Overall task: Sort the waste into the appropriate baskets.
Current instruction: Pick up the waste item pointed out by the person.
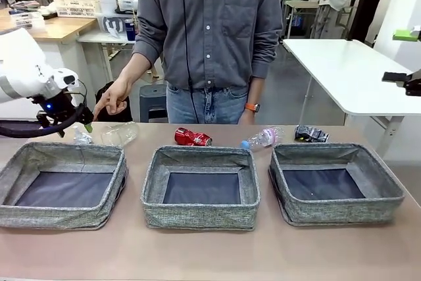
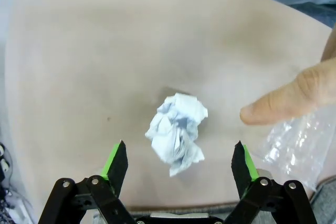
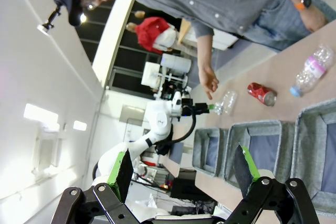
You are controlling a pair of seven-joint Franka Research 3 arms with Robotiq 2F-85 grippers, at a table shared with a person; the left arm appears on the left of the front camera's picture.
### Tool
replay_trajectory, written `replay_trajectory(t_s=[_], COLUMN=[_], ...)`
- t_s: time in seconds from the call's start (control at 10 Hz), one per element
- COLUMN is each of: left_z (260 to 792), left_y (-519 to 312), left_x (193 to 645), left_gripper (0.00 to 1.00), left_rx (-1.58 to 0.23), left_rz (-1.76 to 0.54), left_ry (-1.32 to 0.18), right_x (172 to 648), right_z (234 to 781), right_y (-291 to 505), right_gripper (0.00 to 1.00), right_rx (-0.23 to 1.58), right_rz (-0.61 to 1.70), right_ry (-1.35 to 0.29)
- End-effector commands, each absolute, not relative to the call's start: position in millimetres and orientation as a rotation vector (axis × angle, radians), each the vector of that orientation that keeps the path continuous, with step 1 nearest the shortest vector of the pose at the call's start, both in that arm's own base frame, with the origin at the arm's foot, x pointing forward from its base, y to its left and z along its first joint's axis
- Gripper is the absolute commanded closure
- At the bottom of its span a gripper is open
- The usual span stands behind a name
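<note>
From the front: left gripper (image 1: 84,123) spread wide and empty, just above the crumpled white paper wad (image 1: 82,137) at the table's far left, behind the left basket (image 1: 39,156); person's hand (image 1: 113,100) pointing down beside it; clear bottle (image 1: 120,134), red can (image 1: 192,137), blue-capped bottle (image 1: 262,139) and dark can (image 1: 310,135) lying rightward along the far edge. From the left wrist: wad framed between the parted fingers, untouched, person's finger (image 2: 286,100) near. From the right wrist: right gripper (image 3: 184,169) fully parted, empty, raised off the table.
</note>
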State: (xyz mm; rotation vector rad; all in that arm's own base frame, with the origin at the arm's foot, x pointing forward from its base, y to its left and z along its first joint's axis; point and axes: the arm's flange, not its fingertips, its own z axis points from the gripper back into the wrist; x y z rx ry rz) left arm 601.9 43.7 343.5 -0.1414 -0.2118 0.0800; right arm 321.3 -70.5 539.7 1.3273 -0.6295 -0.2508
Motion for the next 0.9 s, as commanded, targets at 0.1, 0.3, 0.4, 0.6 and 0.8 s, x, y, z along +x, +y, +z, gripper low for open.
replay_trajectory(t_s=[0.1,0.3,0.4,0.6,0.8], left_z=[326,325,325,323,323], left_y=[32,28,26,24,26], left_x=[606,605,605,606,606], left_gripper=[0.0,0.0,0.0,0.48,1.0], left_rx=[-0.113,-0.121,-0.122,-0.096,-0.105], left_rz=[0.107,0.104,0.108,0.094,0.099], left_ry=[-0.203,-0.183,-0.178,-0.165,-0.168], right_x=[324,324,324,324,324], right_z=[543,543,543,543,543], right_y=[-67,-67,-67,-67,-67], right_gripper=[0.0,0.0,0.0,0.0,0.0], right_rx=[1.348,1.348,1.348,1.348,1.348], right_rz=[-0.265,-0.265,-0.265,-0.265,-0.265], right_ry=[-0.636,-0.636,-0.636,-0.636,-0.636])
